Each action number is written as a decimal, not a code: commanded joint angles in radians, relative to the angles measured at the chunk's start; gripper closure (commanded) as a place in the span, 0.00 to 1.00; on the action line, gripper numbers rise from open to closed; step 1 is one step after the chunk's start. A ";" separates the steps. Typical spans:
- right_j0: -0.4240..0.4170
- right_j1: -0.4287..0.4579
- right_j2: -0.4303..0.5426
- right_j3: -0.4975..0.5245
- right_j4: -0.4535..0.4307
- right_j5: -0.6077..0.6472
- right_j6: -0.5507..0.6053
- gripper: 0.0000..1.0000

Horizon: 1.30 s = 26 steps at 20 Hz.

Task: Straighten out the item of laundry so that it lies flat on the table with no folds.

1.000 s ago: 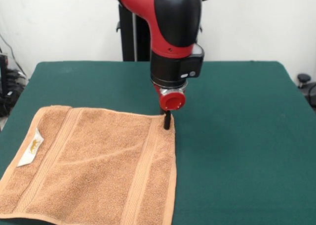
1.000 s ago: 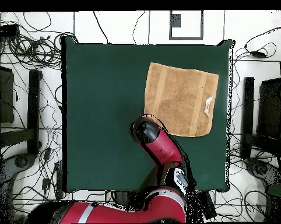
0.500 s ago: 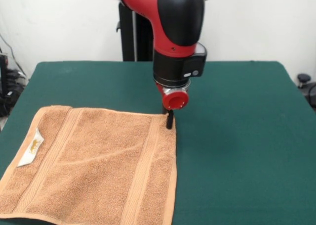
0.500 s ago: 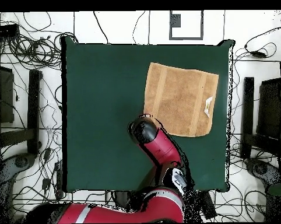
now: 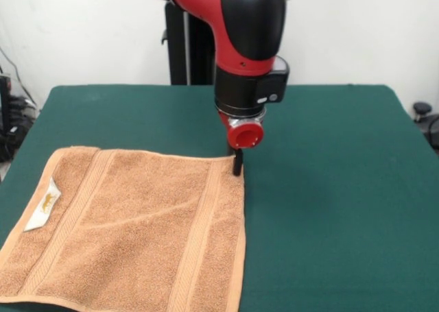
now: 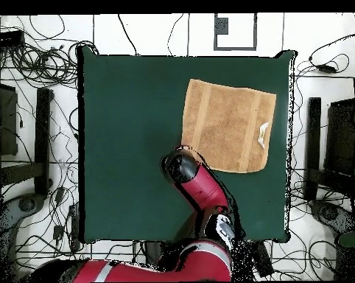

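The light-brown towel [image 5: 130,226] lies spread on the green table [image 5: 329,188] at the front left, with a faint diagonal crease across its middle and a white tag [image 5: 42,206] near its left edge. My gripper [image 5: 236,164] hangs from the red and black arm, its tip at the towel's far right corner, touching or just above it. In the overhead view the towel [image 6: 228,125] lies at the table's upper right. There the arm's head [image 6: 182,165] sits at the towel's lower left corner and hides the gripper.
The robot's pedestal [image 5: 185,44] stands behind the table's far edge. Cables and stands [image 6: 33,133] surround the table [image 6: 129,147] on the floor. The towel's near edge lies close to the table's front edge.
The arm has shifted slightly to the right in the front view, and the gripper tip stays at the towel's far right corner. The towel has not visibly moved.
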 commanded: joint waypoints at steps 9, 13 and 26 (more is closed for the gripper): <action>-0.025 -0.003 0.167 0.106 0.010 -0.066 0.198 0.00; -0.041 0.004 0.180 0.108 0.003 -0.084 0.191 0.00; -0.083 0.041 0.217 0.091 -0.019 -0.142 0.183 0.00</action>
